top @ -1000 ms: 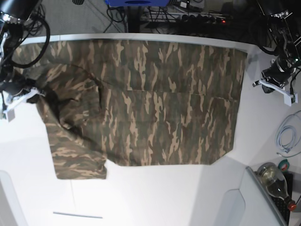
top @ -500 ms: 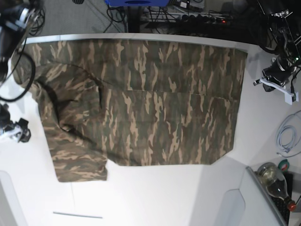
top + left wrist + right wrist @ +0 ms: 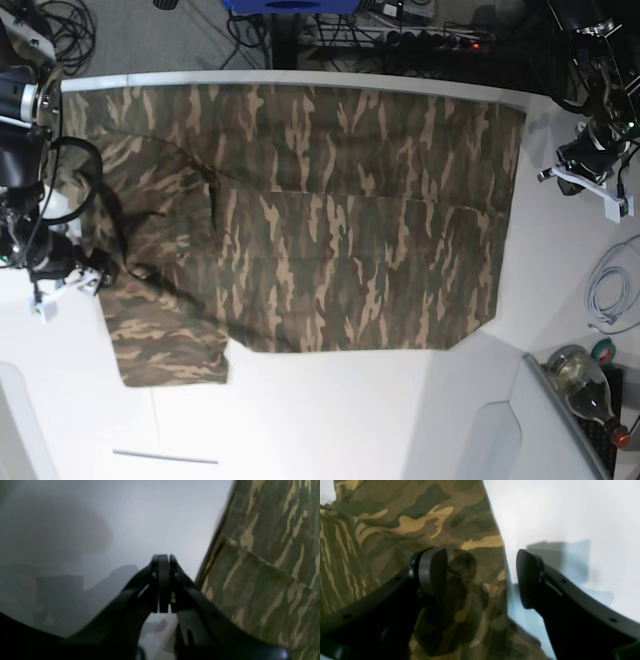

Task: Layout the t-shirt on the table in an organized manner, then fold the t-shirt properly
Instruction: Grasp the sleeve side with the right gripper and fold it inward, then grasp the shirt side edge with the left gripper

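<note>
right tool (image 3: 480, 580) open, t-shirt (image 3: 300, 215) unlabelled camouflage

The right gripper (image 3: 480, 580) is standing with its jaws spread wide, nothing between them, one fingertip (image 3: 432, 570) hanging over camouflage cloth and the other over bare desk. The left gripper (image 3: 161, 585) is hanging with its jaws pressed fully together, empty, its arm reaching in from the side.
</note>
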You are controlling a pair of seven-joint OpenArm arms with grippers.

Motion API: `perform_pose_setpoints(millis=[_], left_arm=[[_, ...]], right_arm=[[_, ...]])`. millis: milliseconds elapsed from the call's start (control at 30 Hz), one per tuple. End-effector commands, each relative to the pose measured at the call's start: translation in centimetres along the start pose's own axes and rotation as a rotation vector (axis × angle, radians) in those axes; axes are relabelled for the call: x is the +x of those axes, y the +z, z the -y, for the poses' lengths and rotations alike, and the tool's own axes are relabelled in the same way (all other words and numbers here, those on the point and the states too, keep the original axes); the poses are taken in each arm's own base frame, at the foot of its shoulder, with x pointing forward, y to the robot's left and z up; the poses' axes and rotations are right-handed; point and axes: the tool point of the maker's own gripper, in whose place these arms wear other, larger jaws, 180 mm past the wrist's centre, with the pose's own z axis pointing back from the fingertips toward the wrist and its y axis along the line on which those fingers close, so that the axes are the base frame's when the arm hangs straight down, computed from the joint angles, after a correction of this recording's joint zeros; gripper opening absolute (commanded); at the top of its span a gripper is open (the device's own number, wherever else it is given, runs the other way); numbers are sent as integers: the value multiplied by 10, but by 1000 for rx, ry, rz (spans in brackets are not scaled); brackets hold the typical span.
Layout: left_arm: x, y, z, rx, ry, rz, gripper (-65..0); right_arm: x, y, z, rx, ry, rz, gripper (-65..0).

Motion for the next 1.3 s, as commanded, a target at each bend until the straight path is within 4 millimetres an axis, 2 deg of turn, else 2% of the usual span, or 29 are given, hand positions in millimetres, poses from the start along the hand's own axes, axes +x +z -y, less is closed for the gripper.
perform_pose_setpoints(millis=[0, 67, 167, 200, 433, 533, 633, 700, 867, 1000, 1033, 1067, 1100, 1133, 1267], left_arm=[[17, 4, -3, 2, -12, 47, -650], [17, 4, -3, 2, -12, 47, -650], [17, 4, -3, 2, -12, 47, -650], [17, 4, -3, 2, -12, 47, -650], [24, 2, 2, -8, -16, 61, -650], [38, -3, 6, -6, -23, 82, -650], [47, -23, 6, 58, -117, 43, -650], [48, -39, 7, 89, -174, -2, -650], [69, -67, 26, 38, -93, -12, -642], [88, -76, 36, -1, -36, 4, -278], [92, -78, 41, -14, -19, 5, -206], [90, -81, 43, -22, -9, -4, -161], [91, -85, 48, -33, -7, -11, -132], [89, -89, 55, -44, -20, -28, -128], [79, -103, 74, -77, -67, -26, -160]], right_arm=[[23, 6, 0, 4, 10, 55, -252], [26, 6, 0, 3, 9, 79, -342], [29, 7, 1, 2, 10, 90, -594], [28, 7, 0, 3, 11, 85, -650], [40, 16, -4, 6, 48, 121, -650], [50, 30, -13, 15, 104, 147, -650], [55, 48, -27, 21, 182, 172, -650], [51, 53, -39, 36, 212, 176, -650], [42, 64, -50, 45, 260, 188, -650], [37, 70, -64, 66, 283, 213, -650], [36, 72, -66, 68, 289, 218, -650], [37, 73, -68, 71, 294, 223, -650], [36, 74, -69, 73, 297, 225, -650], [36, 74, -70, 74, 301, 226, -650], [35, 74, -70, 74, 302, 225, -650]])
